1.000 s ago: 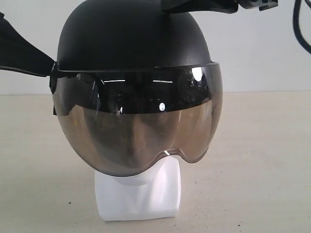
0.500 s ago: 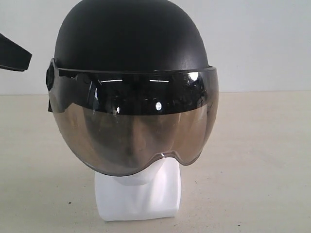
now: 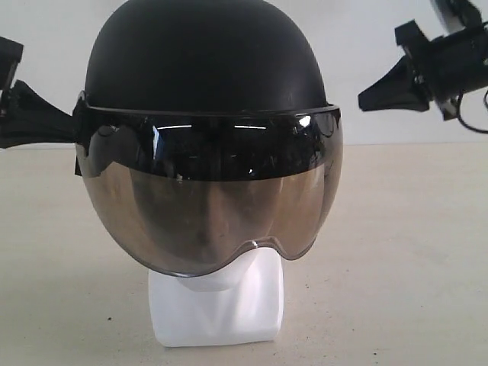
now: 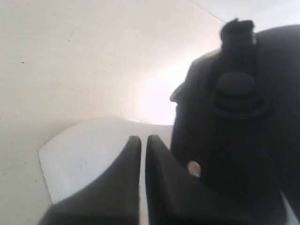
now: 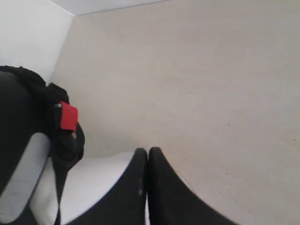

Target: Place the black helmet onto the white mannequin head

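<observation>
The black helmet (image 3: 202, 69) sits on the white mannequin head (image 3: 217, 305) with its mirrored visor (image 3: 210, 202) down over the face; only the neck and square base show. My left gripper (image 3: 69, 128) is shut and empty, its tips by the helmet's side near the visor pivot; whether they touch I cannot tell. The left wrist view shows its fingertips (image 4: 143, 139) almost together beside the helmet (image 4: 243, 140), above the white base (image 4: 79, 150). My right gripper (image 3: 364, 97) hangs shut and empty, well clear of the helmet, which shows in its wrist view (image 5: 16, 108) beside the gripper (image 5: 148, 151).
A pale beige tabletop (image 3: 404, 252) runs all round the mannequin base, with a white wall (image 3: 381, 46) behind. A red tag (image 5: 69, 117) shows on the helmet's strap. Cable hangs by the right arm (image 3: 457, 61).
The right gripper left the helmet's top, went out of view, and now hangs at the upper right. The left gripper pulled away and returned to the helmet's side. The helmet settled slightly.
</observation>
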